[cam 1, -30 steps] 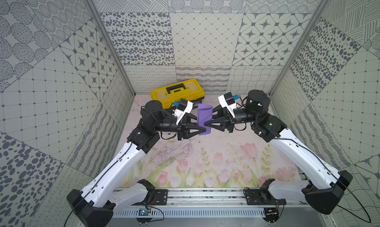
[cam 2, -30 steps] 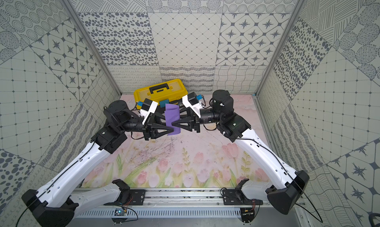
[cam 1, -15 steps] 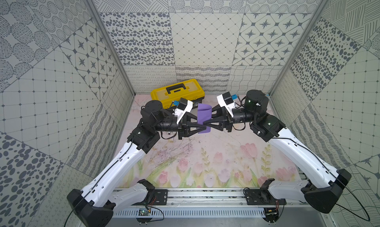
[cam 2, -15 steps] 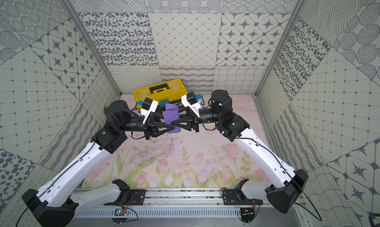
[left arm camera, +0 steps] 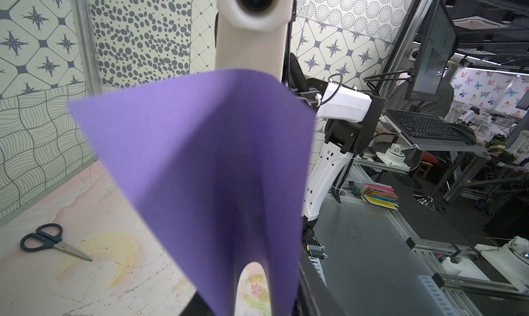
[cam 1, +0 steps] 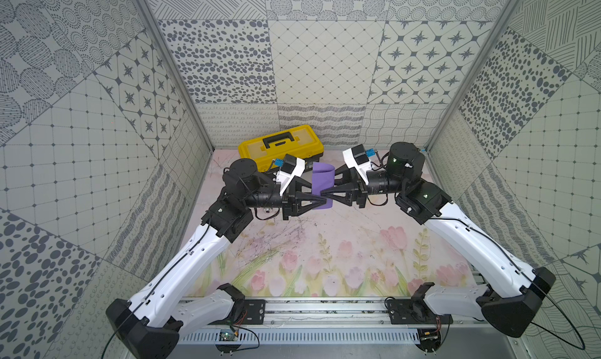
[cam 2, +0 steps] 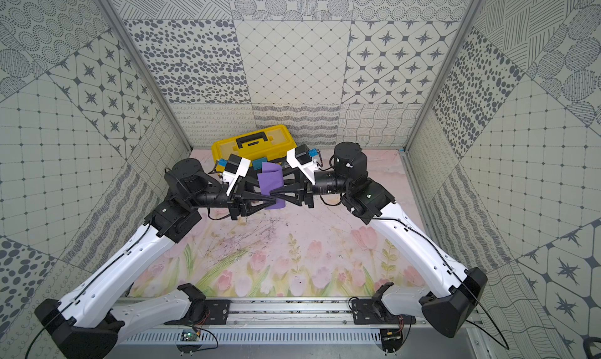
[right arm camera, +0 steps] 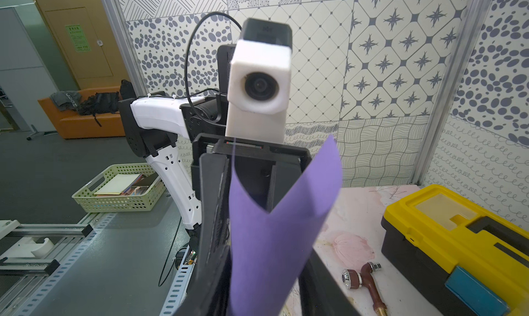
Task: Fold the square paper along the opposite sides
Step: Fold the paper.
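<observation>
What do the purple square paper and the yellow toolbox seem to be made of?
The square paper looks like thin matte paper or light card: it bends into a soft curl without shine. The yellow toolbox seems moulded plastic, slightly glossy, with a translucent panel in its lid.

Close in front of me the square paper (left arm camera: 200, 163) hung curled — purple, hiding most of the view; black-handled scissors (left arm camera: 57, 244) lay apart on the floral mat (left arm camera: 108, 283).

Jaws' tips hidden behind square paper (left arm camera: 200, 171) in both wrist views, grip unclear; yellow toolbox (right arm camera: 423, 225) cropped at edge
</observation>
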You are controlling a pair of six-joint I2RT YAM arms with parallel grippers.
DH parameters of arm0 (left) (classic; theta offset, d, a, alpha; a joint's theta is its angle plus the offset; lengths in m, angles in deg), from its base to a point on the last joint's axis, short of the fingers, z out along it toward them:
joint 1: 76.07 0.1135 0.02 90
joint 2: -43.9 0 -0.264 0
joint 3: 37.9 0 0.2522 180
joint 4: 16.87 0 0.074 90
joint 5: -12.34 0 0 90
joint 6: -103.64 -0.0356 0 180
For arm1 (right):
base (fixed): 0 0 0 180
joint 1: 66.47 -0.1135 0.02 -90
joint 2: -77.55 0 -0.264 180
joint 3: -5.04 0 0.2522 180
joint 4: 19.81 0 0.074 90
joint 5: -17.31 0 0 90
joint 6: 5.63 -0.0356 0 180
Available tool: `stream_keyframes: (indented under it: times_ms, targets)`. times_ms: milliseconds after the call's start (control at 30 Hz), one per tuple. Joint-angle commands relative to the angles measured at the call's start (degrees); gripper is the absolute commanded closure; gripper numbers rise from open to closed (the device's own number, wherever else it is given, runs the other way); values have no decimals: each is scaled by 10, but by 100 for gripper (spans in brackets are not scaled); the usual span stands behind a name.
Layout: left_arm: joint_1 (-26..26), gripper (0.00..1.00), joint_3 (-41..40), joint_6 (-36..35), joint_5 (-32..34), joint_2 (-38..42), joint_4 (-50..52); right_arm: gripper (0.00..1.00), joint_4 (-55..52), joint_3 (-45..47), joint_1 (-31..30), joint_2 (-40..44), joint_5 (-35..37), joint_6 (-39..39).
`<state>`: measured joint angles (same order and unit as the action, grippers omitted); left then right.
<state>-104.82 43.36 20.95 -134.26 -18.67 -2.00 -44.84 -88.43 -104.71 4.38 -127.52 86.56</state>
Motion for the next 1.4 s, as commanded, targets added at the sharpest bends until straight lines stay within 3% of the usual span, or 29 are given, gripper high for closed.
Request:
stream_keyframes:
  times_ms: [0, 233, 967, 1367]
  targets:
    - [-2, 70, -2, -15, -1, 3, -5, 57, 27, 8, -3, 10, 8, 7]
    - [-2, 76, -7, -17, 2, 7, -6, 56, 28, 12, -3, 14, 14, 10]
    - [-5, 71, -13, -24, 8, 7, -3, 56, 31, 21, -3, 28, 24, 17]
    - [-5, 79, -11, -23, 11, 8, -2, 55, 33, 23, -3, 27, 24, 17]
